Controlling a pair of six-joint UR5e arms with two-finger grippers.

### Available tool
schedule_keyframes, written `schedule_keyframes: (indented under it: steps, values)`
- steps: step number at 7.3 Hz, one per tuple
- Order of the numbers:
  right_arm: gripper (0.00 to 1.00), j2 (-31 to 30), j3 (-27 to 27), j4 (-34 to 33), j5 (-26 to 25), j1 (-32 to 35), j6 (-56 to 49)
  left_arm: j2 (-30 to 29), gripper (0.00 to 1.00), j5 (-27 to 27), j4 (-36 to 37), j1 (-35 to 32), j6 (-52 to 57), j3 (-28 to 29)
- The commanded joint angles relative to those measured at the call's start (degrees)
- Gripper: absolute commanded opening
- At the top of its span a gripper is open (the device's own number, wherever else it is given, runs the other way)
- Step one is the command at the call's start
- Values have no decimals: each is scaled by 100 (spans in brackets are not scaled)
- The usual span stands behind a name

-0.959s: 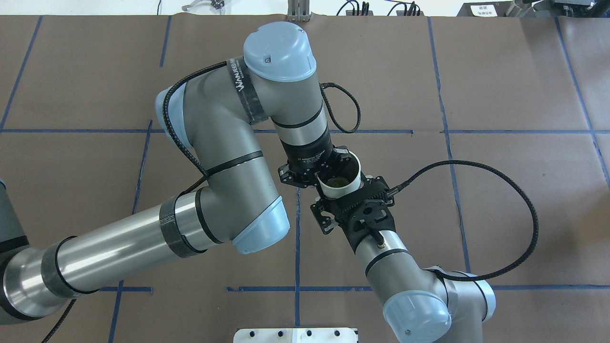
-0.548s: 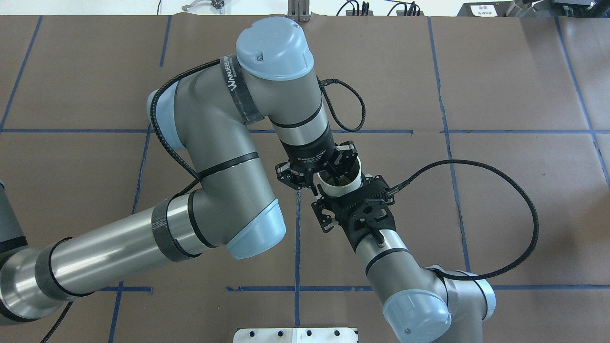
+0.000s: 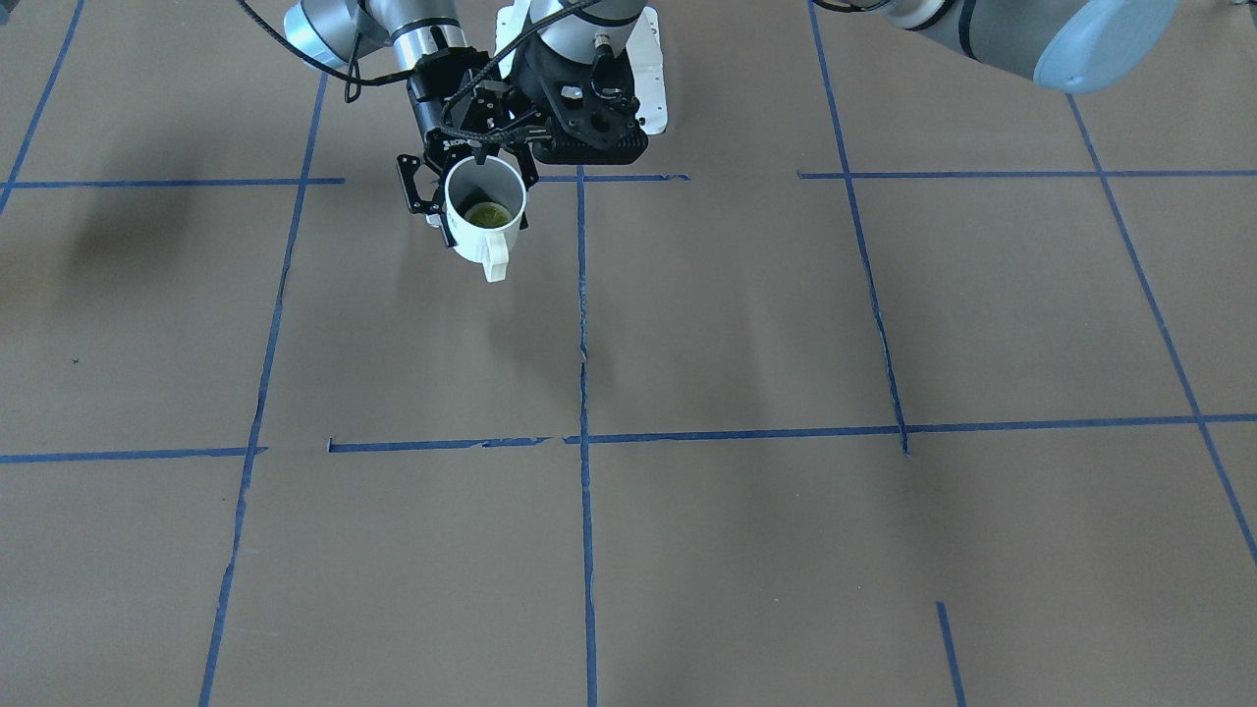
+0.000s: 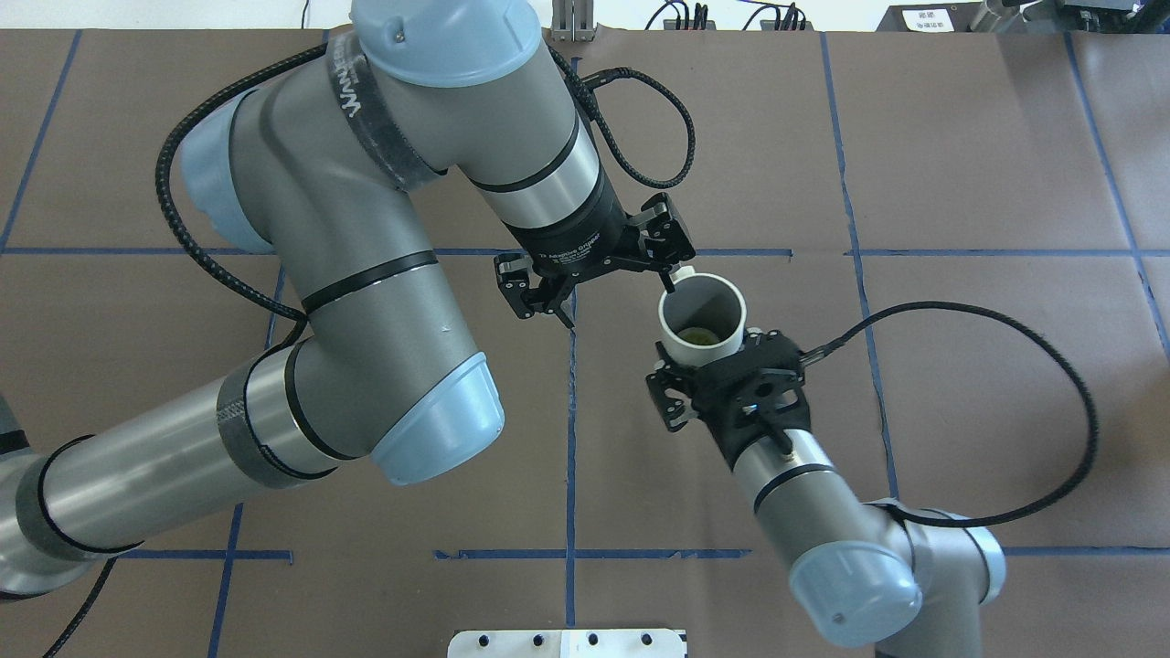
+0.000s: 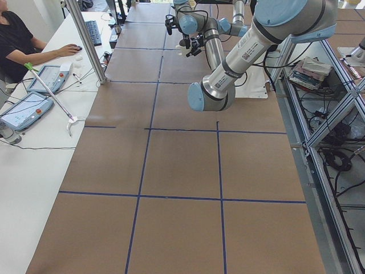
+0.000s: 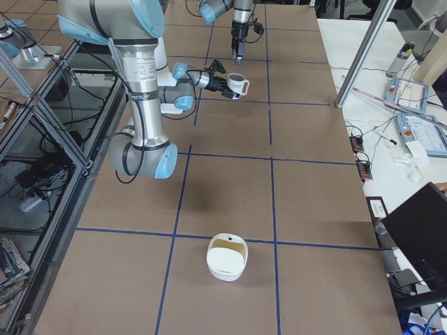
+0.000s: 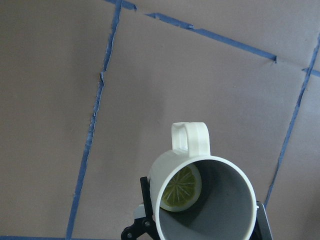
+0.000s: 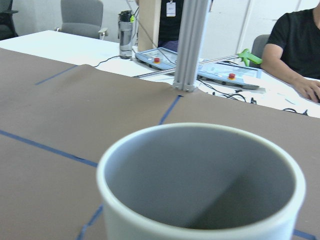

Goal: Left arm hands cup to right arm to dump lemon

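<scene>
The white cup (image 4: 702, 320) hangs upright above the table, with my right gripper (image 4: 711, 358) shut on its body from below the rim. The lemon (image 4: 699, 336) lies inside on the grey bottom. My left gripper (image 4: 599, 277) is open and empty, up and to the left of the cup and apart from it. The left wrist view looks down into the cup (image 7: 205, 200), with the cut lemon (image 7: 181, 187) inside and the handle (image 7: 190, 137) pointing away. The front view shows the cup (image 3: 484, 241) in the right gripper (image 3: 476, 187). The right wrist view shows only the cup's rim (image 8: 200, 230); the lemon is hidden there.
A white bowl-like container (image 6: 227, 257) stands on the table toward the robot's right end. Brown table paper carries blue tape lines (image 4: 571, 457). An operator (image 5: 17, 40) sits at a side desk with tablets. The big left elbow (image 4: 430, 429) hangs over the table's left half.
My left gripper has opened off the cup and pulled up and away to the back left. My right gripper has carried the cup to the right.
</scene>
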Motion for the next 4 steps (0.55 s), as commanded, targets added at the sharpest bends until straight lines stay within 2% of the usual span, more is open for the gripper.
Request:
schedule_keyframes:
  steps: [1, 3, 4]
  values:
    - [26, -1046, 520, 409, 587, 752, 350, 138, 100, 130, -9, -10, 5, -51]
    - [26, -2486, 504, 2075, 2132, 1848, 351, 261, 100, 202, -140, -10, 6, -51]
    - [26, -3041, 495, 2509, 2775, 2341, 359, 270, 100, 202, -175, -1, 6, -43]
